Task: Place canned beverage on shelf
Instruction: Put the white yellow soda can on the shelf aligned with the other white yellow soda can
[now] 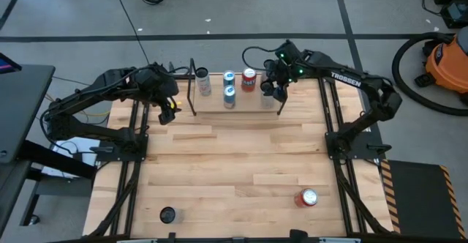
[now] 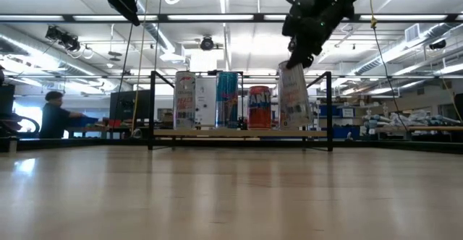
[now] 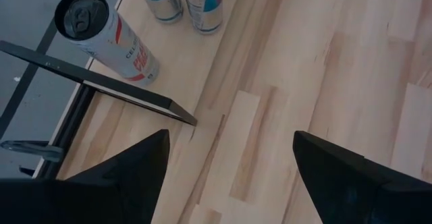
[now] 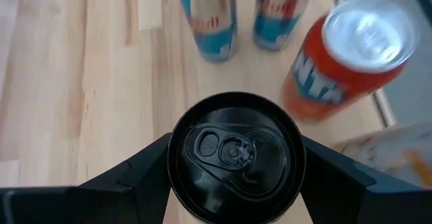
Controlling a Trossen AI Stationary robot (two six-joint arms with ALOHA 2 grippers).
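Five cans [image 2: 228, 100] on the shelf [image 2: 241, 133], right end effector [image 4: 234, 158] gripping a sixth

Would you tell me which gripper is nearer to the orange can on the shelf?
Right. The right gripper sits just beside the orange can; the left gripper waits beyond the shelf's far end.

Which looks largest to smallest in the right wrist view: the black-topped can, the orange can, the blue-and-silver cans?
1. Black-topped can, gripped in the right end effector; nearest the camera, so its size is exaggerated.
2. Orange can.
3. Two blue-and-silver cans, alike, cropped.
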